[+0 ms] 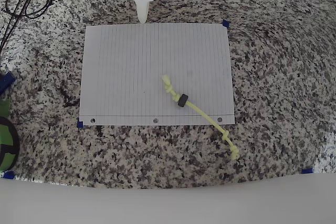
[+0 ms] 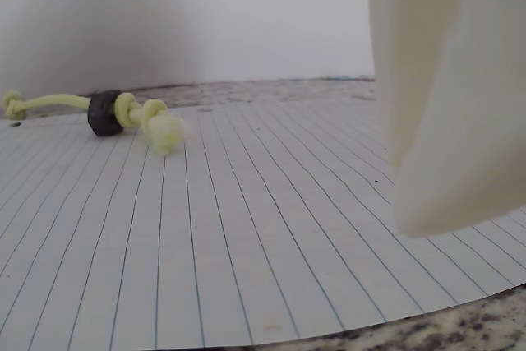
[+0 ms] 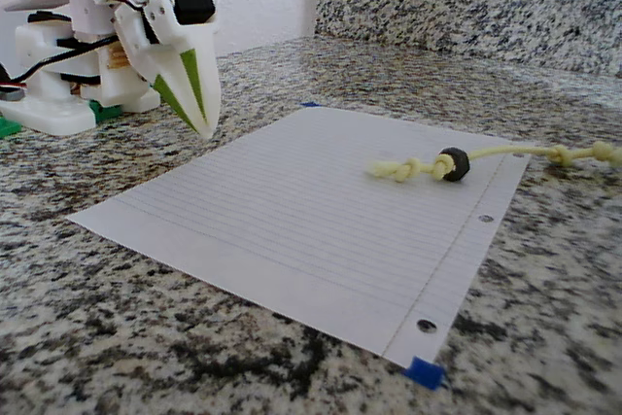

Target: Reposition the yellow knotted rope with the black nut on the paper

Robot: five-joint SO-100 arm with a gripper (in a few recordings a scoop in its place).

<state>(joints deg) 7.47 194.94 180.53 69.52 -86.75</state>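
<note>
Yellow knotted rope (image 1: pixel 200 113) half on paper (image 1: pixel 131 66), well apart from pressed-together pincer (image 1: pixel 142 19)

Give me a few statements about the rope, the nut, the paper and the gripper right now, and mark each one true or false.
1. The rope lies wholly on the paper. False: one knotted end lies off it, on the counter.
2. The nut sits on the paper. True.
3. The gripper holds the rope. False: it is shut on nothing, at the paper's far edge from the rope.
4. The paper's punched holes run along the edge that the rope crosses. True.
</note>
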